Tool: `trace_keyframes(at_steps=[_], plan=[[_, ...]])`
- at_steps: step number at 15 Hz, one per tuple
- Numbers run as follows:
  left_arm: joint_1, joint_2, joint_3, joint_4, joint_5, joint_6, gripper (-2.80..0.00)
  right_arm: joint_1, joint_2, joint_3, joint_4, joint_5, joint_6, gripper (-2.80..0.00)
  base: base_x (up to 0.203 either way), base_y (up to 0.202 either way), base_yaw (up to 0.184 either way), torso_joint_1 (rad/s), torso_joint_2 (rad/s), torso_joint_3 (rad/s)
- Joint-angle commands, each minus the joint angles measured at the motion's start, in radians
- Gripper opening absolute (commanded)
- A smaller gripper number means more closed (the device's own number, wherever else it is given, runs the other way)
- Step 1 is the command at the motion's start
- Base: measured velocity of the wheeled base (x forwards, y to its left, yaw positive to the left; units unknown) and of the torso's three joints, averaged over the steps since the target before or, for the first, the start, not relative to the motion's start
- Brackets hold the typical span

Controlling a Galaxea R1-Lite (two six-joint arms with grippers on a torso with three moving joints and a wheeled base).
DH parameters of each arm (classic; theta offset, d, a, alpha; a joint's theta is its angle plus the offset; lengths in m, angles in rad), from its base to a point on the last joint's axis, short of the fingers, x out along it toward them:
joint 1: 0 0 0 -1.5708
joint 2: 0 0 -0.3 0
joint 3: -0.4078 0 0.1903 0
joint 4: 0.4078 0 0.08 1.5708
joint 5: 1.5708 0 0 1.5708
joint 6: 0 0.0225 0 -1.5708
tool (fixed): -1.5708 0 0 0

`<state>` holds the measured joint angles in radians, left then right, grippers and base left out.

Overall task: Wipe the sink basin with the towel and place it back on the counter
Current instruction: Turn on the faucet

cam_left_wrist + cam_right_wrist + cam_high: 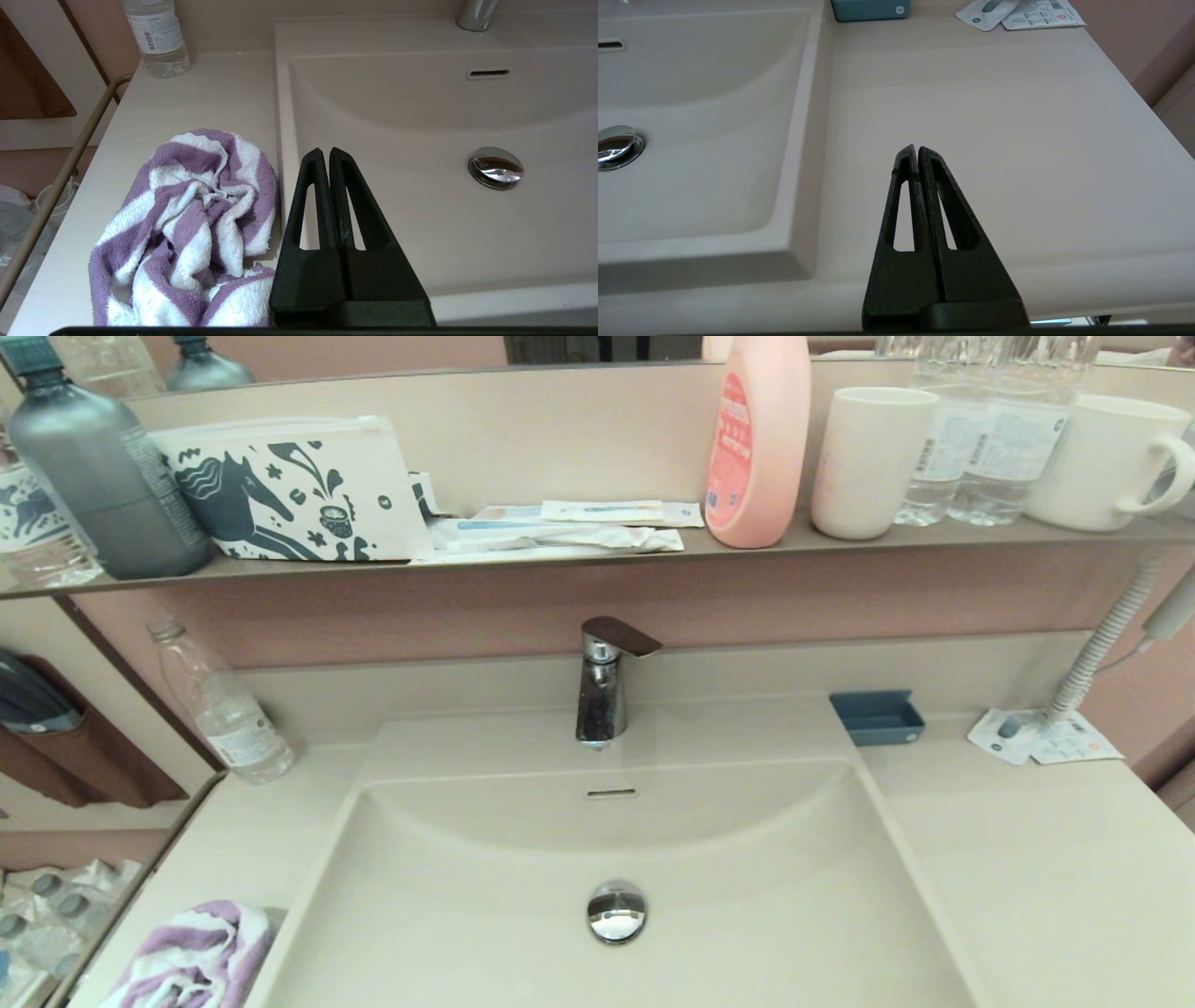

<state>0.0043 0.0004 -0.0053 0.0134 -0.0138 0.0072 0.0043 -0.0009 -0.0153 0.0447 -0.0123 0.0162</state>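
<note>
The purple and white striped towel point(191, 959) point(187, 228) lies crumpled on the counter point(1046, 859) to the left of the sink basin point(485, 905), near the front edge. The basin point(420, 121) is cream-beige with a chrome drain plug point(616, 911) point(495, 166) and an overflow slot point(611, 793). My left gripper point(325, 151) is shut and holds nothing; it hovers at the basin's left rim, just beside the towel. My right gripper point(916, 148) is shut and holds nothing, above the bare counter point(994, 116) right of the basin. Neither gripper shows in the head view.
A chrome faucet point(602, 681) stands behind the basin. A clear water bottle point(219, 705) point(156, 35) is at the back left, a blue soap tray point(878, 717) point(870, 9) and paper packets point(1041, 737) at the back right. The shelf above carries bottles, cups and a horse-print pouch point(289, 490).
</note>
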Motion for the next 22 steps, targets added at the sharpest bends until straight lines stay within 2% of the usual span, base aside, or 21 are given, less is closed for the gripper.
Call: trace_keyframes(at_steps=[1,8,12,18,22], plan=[[0.0,0.0,0.0,0.0,-0.001,0.0,-2.8,0.0,0.001,0.0,0.0,0.0,0.001,-2.8,0.0,0.0,0.0,0.0,0.0,0.0],[0.0,0.0,0.0,0.0,0.0,0.0,-2.8,0.0,0.001,-0.002,0.001,-0.001,-0.001,-2.8,0.0,0.0,0.0,0.0,0.0,0.0],[0.0,0.0,0.0,0.0,0.0,0.0,-2.8,0.0,0.019,-0.115,0.014,0.01,-0.001,-2.8,0.0,0.0,0.0,0.0,0.0,0.0],[0.0,0.0,0.0,0.001,0.0,0.0,-2.8,0.011,0.359,-0.378,-0.011,0.09,0.001,-2.8,0.0,0.0,0.0,0.0,0.0,0.0],[0.0,0.0,-0.001,0.0,0.0,0.0,-2.8,0.02,0.67,-0.448,-0.15,0.173,0.002,-2.8,0.0,0.0,0.0,0.0,0.0,0.0]])
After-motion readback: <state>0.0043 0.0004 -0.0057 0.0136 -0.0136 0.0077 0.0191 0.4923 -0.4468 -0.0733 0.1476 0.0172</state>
